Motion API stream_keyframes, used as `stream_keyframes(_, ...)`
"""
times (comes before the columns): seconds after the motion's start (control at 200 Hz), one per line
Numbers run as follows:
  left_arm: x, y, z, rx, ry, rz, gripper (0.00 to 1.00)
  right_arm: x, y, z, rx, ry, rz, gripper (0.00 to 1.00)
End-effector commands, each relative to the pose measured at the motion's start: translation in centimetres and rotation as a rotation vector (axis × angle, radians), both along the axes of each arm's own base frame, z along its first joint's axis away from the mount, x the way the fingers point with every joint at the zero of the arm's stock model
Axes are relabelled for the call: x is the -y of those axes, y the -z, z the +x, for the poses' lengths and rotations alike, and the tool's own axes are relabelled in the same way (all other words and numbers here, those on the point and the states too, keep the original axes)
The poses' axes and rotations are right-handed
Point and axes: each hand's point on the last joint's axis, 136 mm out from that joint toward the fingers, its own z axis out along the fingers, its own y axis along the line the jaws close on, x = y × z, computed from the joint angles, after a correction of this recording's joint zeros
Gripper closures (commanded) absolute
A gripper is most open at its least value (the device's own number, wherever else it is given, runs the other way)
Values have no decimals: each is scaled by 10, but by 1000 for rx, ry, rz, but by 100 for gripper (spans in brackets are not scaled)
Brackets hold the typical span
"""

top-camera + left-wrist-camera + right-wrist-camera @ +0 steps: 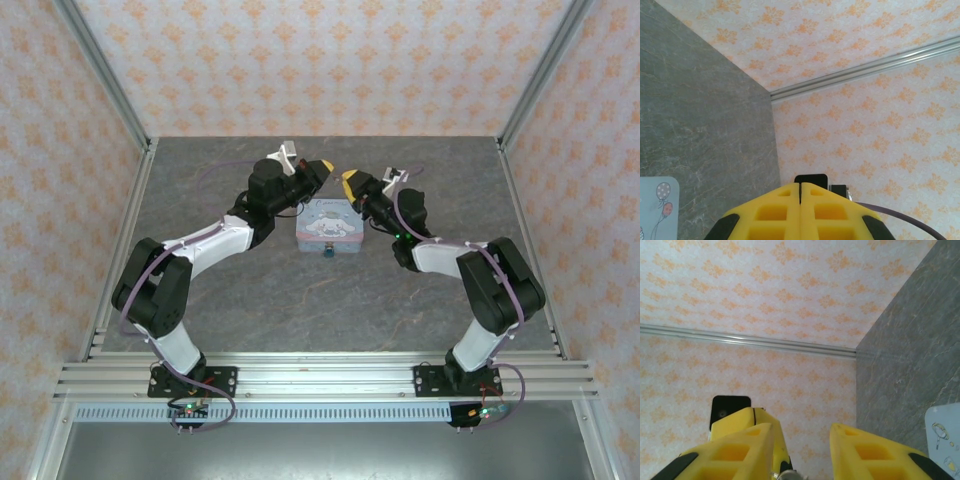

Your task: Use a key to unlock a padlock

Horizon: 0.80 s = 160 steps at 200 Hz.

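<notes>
Padlock, tiny, dark; touching rectangular pastel tin.

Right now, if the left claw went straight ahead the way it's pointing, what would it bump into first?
Probably the right claw: it faces the left claw, tips close, though heights may differ.

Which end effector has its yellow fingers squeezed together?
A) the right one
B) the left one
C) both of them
B: the left end effector has its fingers touching with no gap, while the right end effector has a wide gap between its fingers.
</notes>
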Motion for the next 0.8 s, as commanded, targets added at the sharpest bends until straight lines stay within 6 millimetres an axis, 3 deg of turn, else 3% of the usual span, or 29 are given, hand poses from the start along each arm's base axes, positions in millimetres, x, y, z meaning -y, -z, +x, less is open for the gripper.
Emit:
stream_keyframes(0.0, -1, -37, -7, 85, 2, -38, 100, 7, -23, 0, 70, 20, -7, 66)
stream_keyframes(0.375, -1, -35, -7, 84, 3, -39, 100, -13, -48, -4, 138, -69, 14, 67)
stream_keyframes(0.796, -1, -35, -4, 85, -1, -37, 100, -33, -43, -13, 129, -117, 30, 68)
